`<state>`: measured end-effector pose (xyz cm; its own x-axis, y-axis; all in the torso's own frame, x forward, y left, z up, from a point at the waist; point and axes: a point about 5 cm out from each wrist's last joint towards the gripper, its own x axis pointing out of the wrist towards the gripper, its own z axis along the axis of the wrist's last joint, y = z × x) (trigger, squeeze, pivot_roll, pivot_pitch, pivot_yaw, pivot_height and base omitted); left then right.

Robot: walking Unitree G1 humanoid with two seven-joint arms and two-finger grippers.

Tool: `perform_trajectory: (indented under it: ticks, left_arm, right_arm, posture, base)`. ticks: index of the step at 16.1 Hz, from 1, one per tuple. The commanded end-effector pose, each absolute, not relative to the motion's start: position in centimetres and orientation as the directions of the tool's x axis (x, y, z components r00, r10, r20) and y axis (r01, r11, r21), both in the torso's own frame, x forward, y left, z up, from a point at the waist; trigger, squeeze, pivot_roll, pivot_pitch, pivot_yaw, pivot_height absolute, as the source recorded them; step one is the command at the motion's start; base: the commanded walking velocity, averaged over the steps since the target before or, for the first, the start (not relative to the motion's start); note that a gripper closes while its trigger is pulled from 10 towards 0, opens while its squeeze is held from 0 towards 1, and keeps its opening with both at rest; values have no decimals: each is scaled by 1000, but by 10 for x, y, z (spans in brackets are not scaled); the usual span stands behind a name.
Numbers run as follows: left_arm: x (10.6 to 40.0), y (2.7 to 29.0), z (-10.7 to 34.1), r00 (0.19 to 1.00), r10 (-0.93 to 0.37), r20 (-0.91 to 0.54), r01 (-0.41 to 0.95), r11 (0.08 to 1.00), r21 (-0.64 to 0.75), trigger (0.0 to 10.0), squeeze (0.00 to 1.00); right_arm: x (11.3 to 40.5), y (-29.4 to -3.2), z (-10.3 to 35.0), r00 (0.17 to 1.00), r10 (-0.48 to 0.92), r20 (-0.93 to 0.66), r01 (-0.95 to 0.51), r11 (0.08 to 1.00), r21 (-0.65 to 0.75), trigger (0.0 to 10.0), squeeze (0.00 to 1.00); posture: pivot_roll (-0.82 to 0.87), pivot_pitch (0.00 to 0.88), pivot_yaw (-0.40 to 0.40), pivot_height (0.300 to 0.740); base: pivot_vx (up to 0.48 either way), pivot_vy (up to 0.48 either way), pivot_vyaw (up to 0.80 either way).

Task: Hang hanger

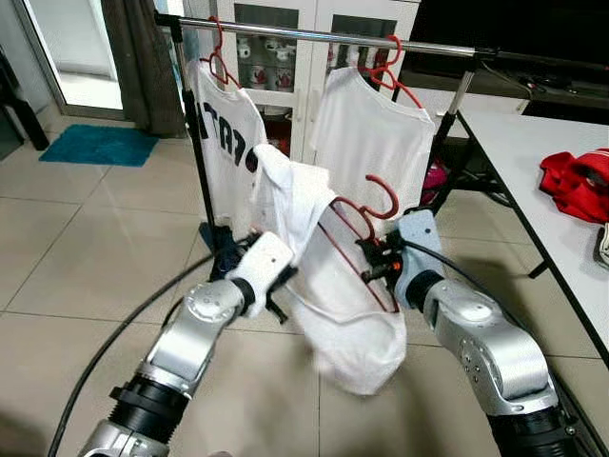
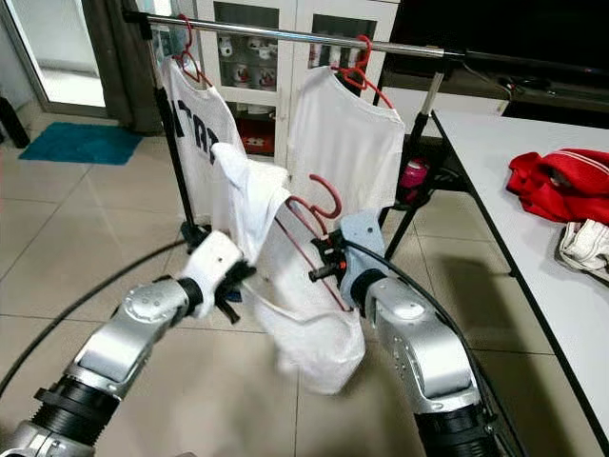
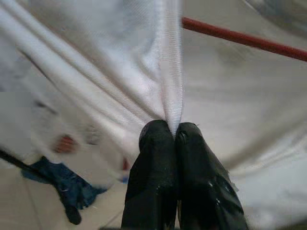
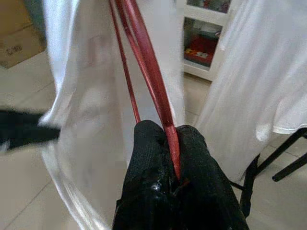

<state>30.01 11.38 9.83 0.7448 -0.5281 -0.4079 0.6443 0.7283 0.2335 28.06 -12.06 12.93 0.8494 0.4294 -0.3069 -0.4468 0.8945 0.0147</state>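
In the middle of the frame the two arms hold up a white shirt (image 1: 328, 286) draped over a red hanger (image 1: 366, 233), in front of a clothes rail (image 1: 324, 36) that runs across the upper part of the picture. The right claw (image 4: 171, 139) is clamped on the red hanger near its neck, its two black fingers (image 4: 148, 158) pressed tight on either side of the plastic, and the hanger's hook curls upward just above the claw, well below the rail. The left claw (image 3: 173, 132) is pinched shut on a fold of the white shirt's fabric, the cloth rising in a ridge from between the fingertips, with the hanger's red bar crossing the upper right of the left wrist view behind the cloth. The shirt hangs loosely between the two claws, its hem sagging toward the tiled floor (image 1: 86, 257). Two other white shirts already hang from the rail on red hangers: one with dark lettering (image 1: 228, 143) at upper left, one plain (image 1: 371, 133) at upper centre. At the right edge a white surface (image 1: 533, 162) carries a crumpled red garment (image 1: 576, 183).
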Motion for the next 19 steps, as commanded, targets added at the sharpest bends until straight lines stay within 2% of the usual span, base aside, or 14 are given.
perform_trajectory:
  ticks: [1,2,3,4,6,7,8,9,11,12,15,17,18,19]
  left_arm:
    - [306,112,107,770,-523,-365,621,745,244,10000,0]
    - [306,111,111,765,-542,-348,628,747,217,10000,525]
    - [301,110,117,732,-598,-326,666,727,164,10000,1000]
    - [298,110,118,710,-626,-323,691,707,149,10000,1000]
    - [279,116,120,607,-713,-352,784,611,115,10000,1000]
    - [274,122,122,589,-727,-351,797,593,109,10000,1000]
    - [275,127,126,600,-725,-339,791,601,114,10000,1000]
    - [290,163,152,716,-660,-229,694,707,136,10000,1000]
    - [302,201,182,801,-586,-123,599,789,135,10000,1000]
    - [302,207,187,808,-579,-111,590,797,133,10000,1000]
    - [305,246,207,826,-559,-68,563,818,119,10000,1000]
    - [303,261,206,812,-582,-50,582,813,-9,10000,1000]
    - [302,267,202,809,-586,-51,583,810,-69,10000,886]
    - [305,272,197,829,-559,-20,544,813,-206,10000,0]
  right_arm:
    - [278,-121,130,841,441,-312,-465,885,-2,10000,0]
    - [276,-121,128,832,450,-325,-479,878,-11,10000,0]
    - [274,-121,126,822,461,-334,-496,868,-22,10000,0]
    - [274,-122,126,819,466,-335,-502,864,-27,10000,0]
    - [276,-126,128,812,490,-318,-529,848,-43,10000,0]
    - [276,-127,129,803,509,-310,-550,834,-54,10000,0]
    - [276,-127,130,793,526,-308,-568,821,-62,10000,0]
    - [273,-129,134,739,605,-296,-652,754,-87,10000,0]
    - [269,-131,139,684,667,-295,-719,685,-118,10000,0]
    - [269,-132,139,674,677,-297,-730,672,-124,10000,0]
    - [269,-139,145,627,716,-305,-777,599,-193,10000,0]
    - [271,-142,151,618,723,-308,-786,568,-244,10000,0]
    - [272,-142,153,617,725,-306,-787,560,-259,10000,0]
    - [271,-140,155,615,730,-299,-788,555,-265,10000,0]
  posture:
    - [-184,0,-61,740]
    - [-184,0,-60,740]
    - [-182,0,-60,740]
    - [-179,0,-59,740]
    - [-172,0,-58,740]
    - [-169,0,-58,740]
    - [-168,0,-58,740]
    - [-160,0,-62,740]
    - [-154,0,-65,740]
    - [-154,0,-65,740]
    - [-149,0,-56,740]
    - [-146,0,-49,740]
    - [-147,0,-46,740]
    - [-148,0,-37,740]
  base:
    - [0,0,0]
    - [0,0,0]
    - [0,0,0]
    - [0,0,0]
    - [0,0,0]
    - [0,0,0]
    - [0,0,0]
    - [0,0,0]
    - [0,0,0]
    - [0,0,0]
    - [0,0,0]
    - [0,0,0]
    - [0,0,0]
    - [0,0,0]
